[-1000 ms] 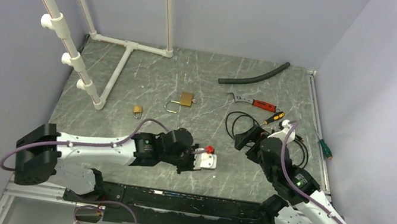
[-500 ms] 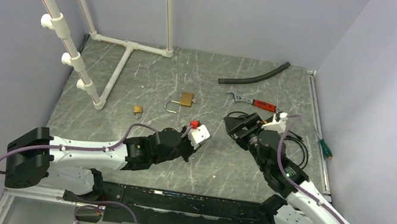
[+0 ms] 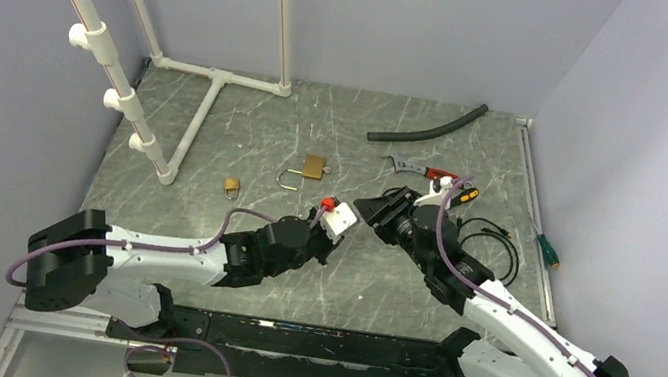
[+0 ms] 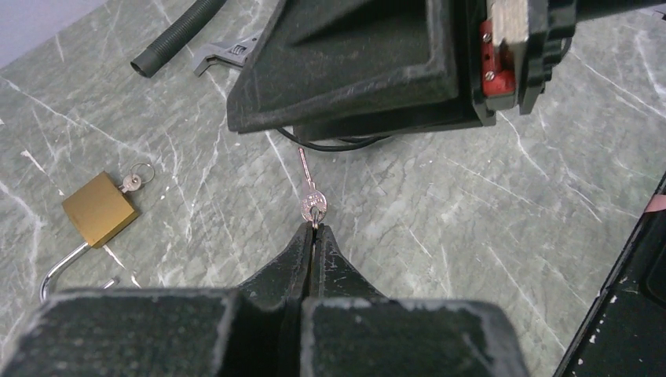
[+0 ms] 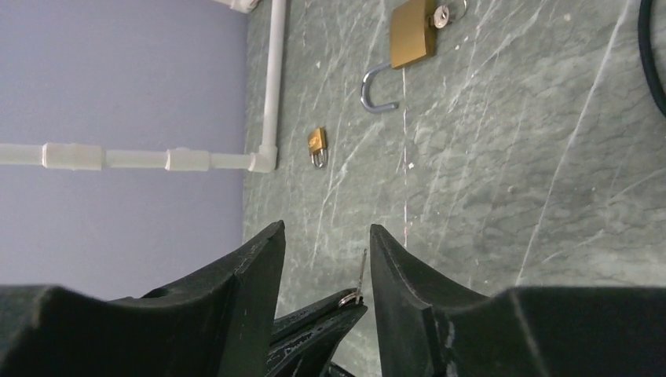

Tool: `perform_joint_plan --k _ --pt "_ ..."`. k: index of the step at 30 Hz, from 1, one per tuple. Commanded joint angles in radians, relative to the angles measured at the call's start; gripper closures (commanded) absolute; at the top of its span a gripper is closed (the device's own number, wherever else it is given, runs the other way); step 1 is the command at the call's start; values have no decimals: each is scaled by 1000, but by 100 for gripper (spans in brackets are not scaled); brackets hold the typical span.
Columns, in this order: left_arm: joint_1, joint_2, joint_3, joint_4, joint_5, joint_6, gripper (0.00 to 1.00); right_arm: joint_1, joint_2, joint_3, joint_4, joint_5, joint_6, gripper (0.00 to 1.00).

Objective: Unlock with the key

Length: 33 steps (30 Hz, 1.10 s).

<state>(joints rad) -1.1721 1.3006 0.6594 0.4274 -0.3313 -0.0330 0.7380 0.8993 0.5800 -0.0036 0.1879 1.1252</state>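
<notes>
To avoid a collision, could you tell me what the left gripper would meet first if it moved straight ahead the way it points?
Probably the right gripper, open just beyond the key that the left gripper holds; depth is unclear.

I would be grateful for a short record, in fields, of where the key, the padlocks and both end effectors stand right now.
left end effector: shut, pinching the key at its ring end, blade pointing away
right end effector: open, one finger on either side of the key's blade; no contact visible
large padlock: lying on the table, shackle swung open, second key at its body
small padlock: lying on the table to the left of the large one, shackle closed
</notes>
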Motion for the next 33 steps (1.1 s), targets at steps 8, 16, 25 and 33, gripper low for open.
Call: perform_joint_plan --k 8,16,25,33 --pt "-3 26 -5 134 -101 21 100 1 46 -5 68 -54 25 68" --pt "-3 33 -1 140 -111 17 100 4 67 -4 82 -74 31 75" --pt "-3 56 15 152 -123 7 100 6 72 -3 81 -76 30 82" --pt "-2 71 29 168 -143 4 100 9 87 4 66 -79 26 82"
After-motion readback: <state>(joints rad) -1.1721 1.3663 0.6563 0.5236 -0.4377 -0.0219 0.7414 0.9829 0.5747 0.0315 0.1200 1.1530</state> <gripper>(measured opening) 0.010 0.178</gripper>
